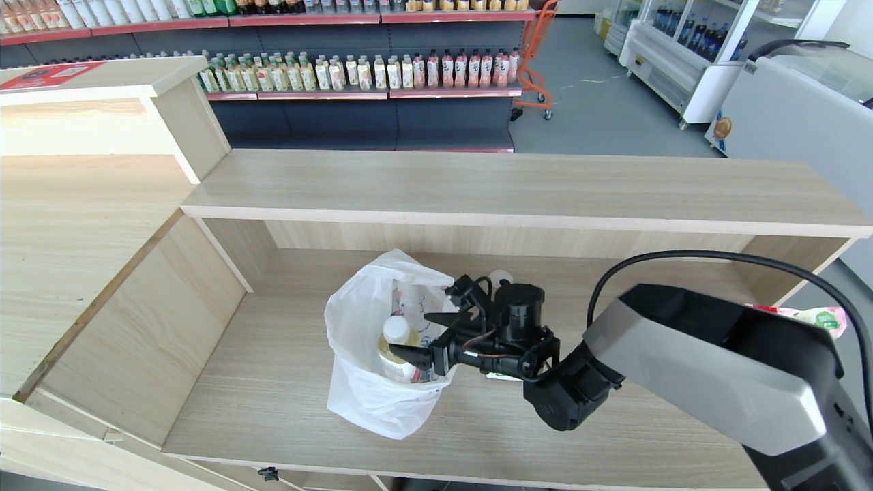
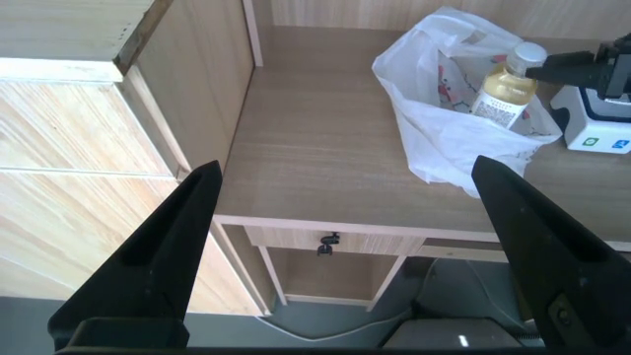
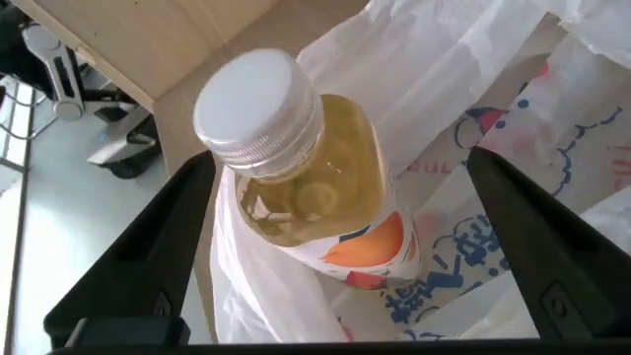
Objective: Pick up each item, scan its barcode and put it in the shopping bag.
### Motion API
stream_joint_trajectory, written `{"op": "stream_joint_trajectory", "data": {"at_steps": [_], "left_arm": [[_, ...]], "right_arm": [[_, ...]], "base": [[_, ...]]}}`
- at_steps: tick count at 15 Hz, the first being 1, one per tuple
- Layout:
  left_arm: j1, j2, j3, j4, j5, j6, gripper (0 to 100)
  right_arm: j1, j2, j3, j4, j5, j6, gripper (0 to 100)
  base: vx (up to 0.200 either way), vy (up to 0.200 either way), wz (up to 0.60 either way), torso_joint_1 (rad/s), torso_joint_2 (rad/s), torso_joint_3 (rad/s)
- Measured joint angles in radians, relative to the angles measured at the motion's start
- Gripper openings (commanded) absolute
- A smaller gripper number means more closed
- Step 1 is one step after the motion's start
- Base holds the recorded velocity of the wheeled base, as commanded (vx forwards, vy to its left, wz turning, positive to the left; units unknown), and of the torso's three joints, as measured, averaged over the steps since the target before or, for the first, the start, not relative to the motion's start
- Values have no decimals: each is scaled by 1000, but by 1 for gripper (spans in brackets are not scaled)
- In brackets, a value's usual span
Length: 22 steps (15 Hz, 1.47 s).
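right gripper (image 1: pixel 411 334) spread, left gripper (image 2: pixel 347 168) spread

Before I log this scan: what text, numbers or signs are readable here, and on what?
Nothing reads clearly.
Bottle label: orange and blue print, half hidden, unreadable.
Shopping bag: blue characters, blurred.
Red sign on the raised counter: too small.
Shelf bottles labels: too small.

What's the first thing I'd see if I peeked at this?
The white shopping bag on the wooden counter, with a white-capped bottle of yellow drink inside. The right claw is open at the bag's mouth, a finger on each side of the bottle, not touching it.
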Motion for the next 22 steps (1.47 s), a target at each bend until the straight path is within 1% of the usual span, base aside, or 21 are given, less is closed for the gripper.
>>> {"op": "stream_joint_trajectory", "data": {"at_steps": [2, 5, 9, 12, 14, 15, 16, 17, 18, 19, 20, 22], "left_arm": [[0, 0, 0, 0, 0, 0, 100], [0, 0, 0, 0, 0, 0, 100], [0, 0, 0, 0, 0, 0, 100], [0, 0, 0, 0, 0, 0, 100], [0, 0, 0, 0, 0, 0, 100], [0, 0, 0, 0, 0, 0, 100], [0, 0, 0, 0, 0, 0, 100], [0, 0, 0, 0, 0, 0, 100], [0, 0, 0, 0, 0, 0, 100], [0, 0, 0, 0, 0, 0, 100], [0, 0, 0, 0, 0, 0, 100], [0, 0, 0, 0, 0, 0, 100]], "right_arm": [[-2, -78, 74, 0, -1, 70, 100], [-26, -194, 216, -13, -3, 109, 100], [-128, -336, 408, -25, -4, 119, 100], [-170, -481, 526, -21, -7, 163, 100], [-200, -629, 620, 40, -22, 182, 100], [-225, -711, 661, 114, -42, 183, 100], [-260, -781, 689, 216, -84, 172, 100], [-305, -860, 710, 334, -206, 154, 100], [-343, -925, 724, 411, -348, 142, 100], [-374, -987, 733, 458, -430, 132, 100], [-410, -1046, 740, 487, -464, 123, 100], [-480, -1131, 740, 526, -486, 114, 100]], "base": [[0, 0, 0, 0, 0, 0], [0, 0, 0, 0, 0, 0], [0, 0, 0, 0, 0, 0], [0, 0, 0, 0, 0, 0], [0, 0, 0, 0, 0, 0], [0, 0, 0, 0, 0, 0], [0, 0, 0, 0, 0, 0], [0, 0, 0, 0, 0, 0], [0, 0, 0, 0, 0, 0], [0, 0, 0, 0, 0, 0], [0, 0, 0, 0, 0, 0], [0, 0, 0, 0, 0, 0]]}}
